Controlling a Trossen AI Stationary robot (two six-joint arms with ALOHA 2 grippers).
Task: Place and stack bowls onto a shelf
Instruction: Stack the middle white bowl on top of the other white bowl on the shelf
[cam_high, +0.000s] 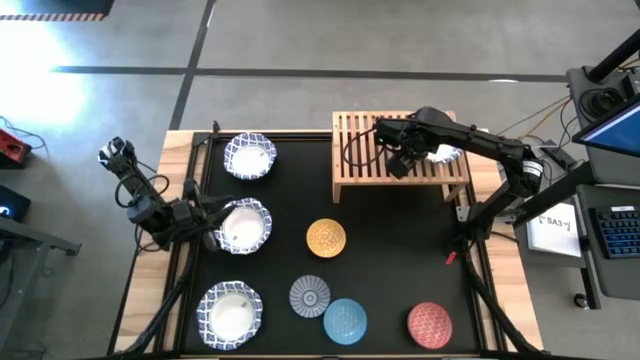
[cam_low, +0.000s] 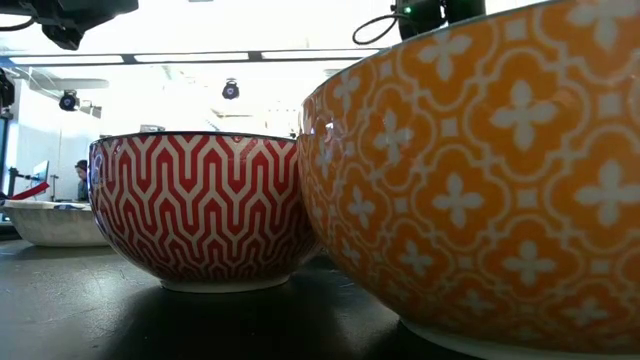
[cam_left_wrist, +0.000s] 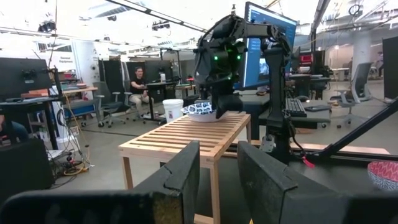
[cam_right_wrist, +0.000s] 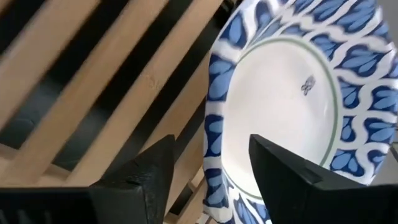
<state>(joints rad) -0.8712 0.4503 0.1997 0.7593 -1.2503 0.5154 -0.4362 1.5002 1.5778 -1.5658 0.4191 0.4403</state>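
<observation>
Shelf (cam_high: 365, 150) lies at the bench's (cam_high: 390, 275) far edge, its long axis running left to right, its slats front to back. One blue-rimmed bowl (cam_right_wrist: 292, 106) sits upright on its right end, mouth up. Right hand (cam_right_wrist: 208, 165) hangs above, fingers apart astride the rim. Left hand (cam_left_wrist: 217, 177) waits part-open beside another white bowl (cam_high: 244, 224).

Two dark matte arms, boxy black joint housings, left arm (cam_high: 150, 205) w/ pale knobby fitting near its base, right arm (cam_high: 470, 150) w/ looped black cable and green LEDs at wrist, right gripper (cam_right_wrist: 208, 165) w/ flat black wedge-shaped fingers
</observation>
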